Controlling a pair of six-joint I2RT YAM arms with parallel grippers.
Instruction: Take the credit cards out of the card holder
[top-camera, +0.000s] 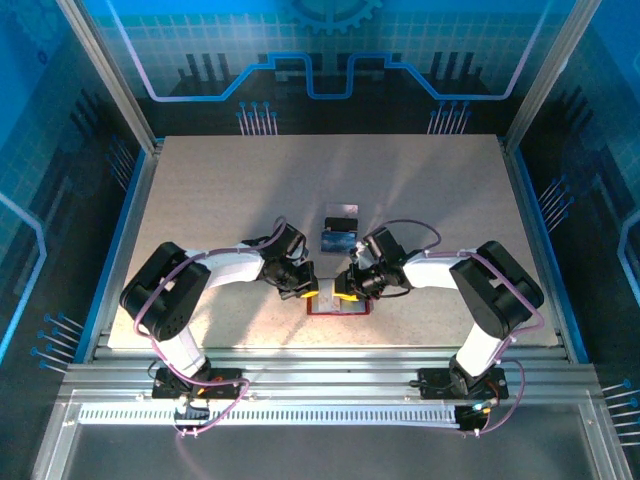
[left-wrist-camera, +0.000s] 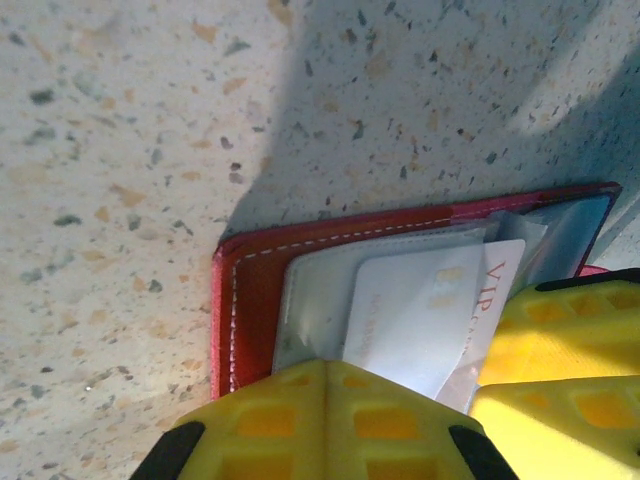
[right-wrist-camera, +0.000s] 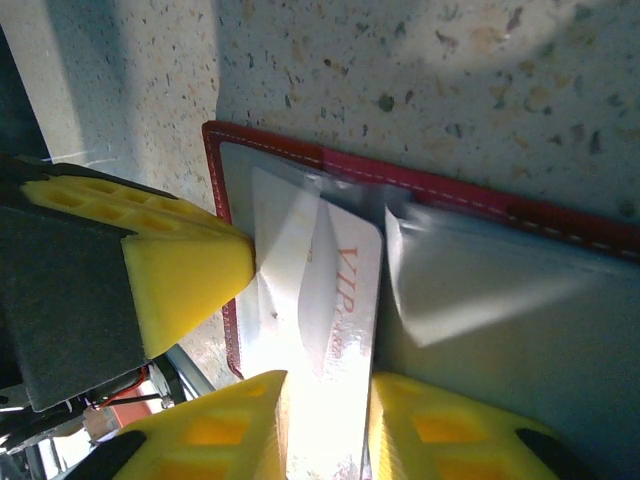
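Note:
The dark red card holder (top-camera: 338, 309) lies open near the table's front edge, between both grippers. A pale pink card (left-wrist-camera: 410, 320) marked VIP sticks partway out of its greyish pocket (left-wrist-camera: 310, 300). My left gripper (left-wrist-camera: 325, 365) is shut, its yellow tips pressed together on the card holder (left-wrist-camera: 255, 300) beside the card. My right gripper (right-wrist-camera: 328, 400) has its two yellow fingers parted around the pale pink card (right-wrist-camera: 340, 290), above the card holder (right-wrist-camera: 420, 185). A blue card (top-camera: 338, 240) lies on the table just beyond, and a dark card (top-camera: 342, 212) behind it.
The left gripper (top-camera: 303, 290) and right gripper (top-camera: 346, 290) sit almost tip to tip over the wallet. The left gripper's finger (right-wrist-camera: 190, 270) nearly touches the card's edge. The right gripper's fingers (left-wrist-camera: 570, 330) crowd the wallet's right leaf. Speckled tabletop (top-camera: 200, 200) spreads all around.

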